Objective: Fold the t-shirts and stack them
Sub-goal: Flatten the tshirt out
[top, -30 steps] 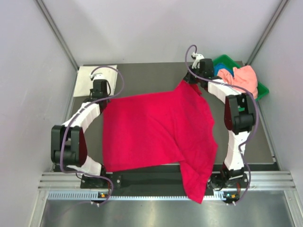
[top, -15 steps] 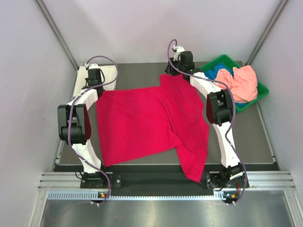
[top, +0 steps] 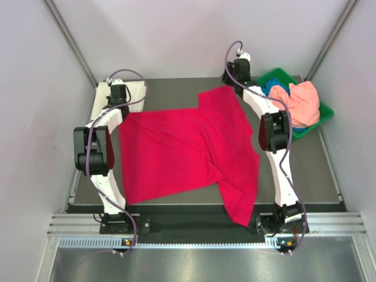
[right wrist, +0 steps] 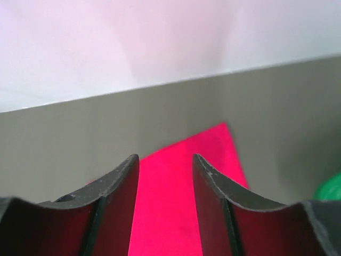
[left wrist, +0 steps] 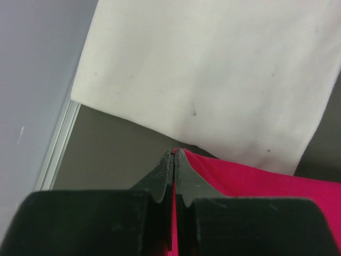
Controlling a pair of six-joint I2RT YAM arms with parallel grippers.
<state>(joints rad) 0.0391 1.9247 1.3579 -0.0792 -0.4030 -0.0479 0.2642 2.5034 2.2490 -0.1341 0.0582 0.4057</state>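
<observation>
The crimson-red t-shirt (top: 188,147) lies spread over the dark table, with one part hanging over the near edge. My left gripper (top: 121,113) (left wrist: 175,152) is shut on its left far corner, and red cloth (left wrist: 266,181) shows between the closed jaws. My right gripper (top: 232,84) (right wrist: 165,158) stands open just above the shirt's far right corner (right wrist: 176,213), with nothing pinched between its fingers. A white folded t-shirt (top: 138,88) (left wrist: 213,69) lies at the back left, just beyond the left gripper. The salmon-pink t-shirt (top: 302,100) and the blue one (top: 270,88) lie in the bin.
A green plastic bin (top: 322,113) stands at the back right corner, close to the right arm. Grey walls close in the table (top: 176,88) on three sides. A metal rail (top: 188,226) runs along the near edge.
The right gripper has opened and let go of the red shirt's far corner, which now lies on the table. Both arms first carried the shirt farther back; the left one keeps its grip.
</observation>
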